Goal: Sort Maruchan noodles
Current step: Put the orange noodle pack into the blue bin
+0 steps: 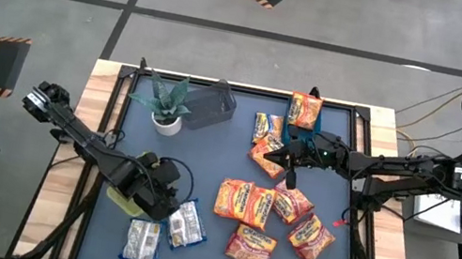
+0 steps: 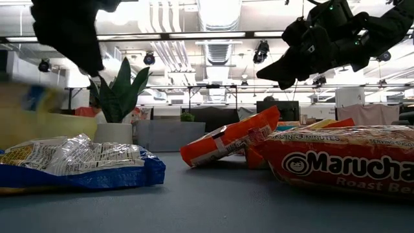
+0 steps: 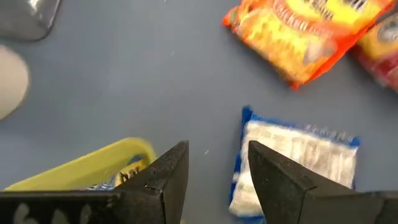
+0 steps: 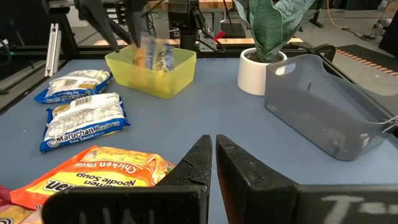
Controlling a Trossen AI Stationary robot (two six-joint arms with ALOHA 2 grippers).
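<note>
My left gripper (image 3: 217, 146) hangs open over the yellow bin (image 4: 152, 78) near the table's front left, with nothing between its fingers. A yellow-and-blue noodle packet (image 4: 154, 56) stands on end inside that bin, below the gripper and blurred. Two whitish packets with blue edges (image 1: 142, 240) (image 1: 188, 224) lie flat on the mat beside the bin. Several orange-red packets (image 1: 259, 211) lie spread over the right half. My right gripper (image 4: 213, 140) is shut and hovers level above the orange packets (image 1: 276, 157).
A clear grey bin (image 1: 209, 105) and a potted plant in a white pot (image 1: 167, 111) stand at the far left of the mat. One orange packet (image 1: 304, 111) lies at the far edge. Bare mat (image 1: 207, 159) lies between the bins and the orange pile.
</note>
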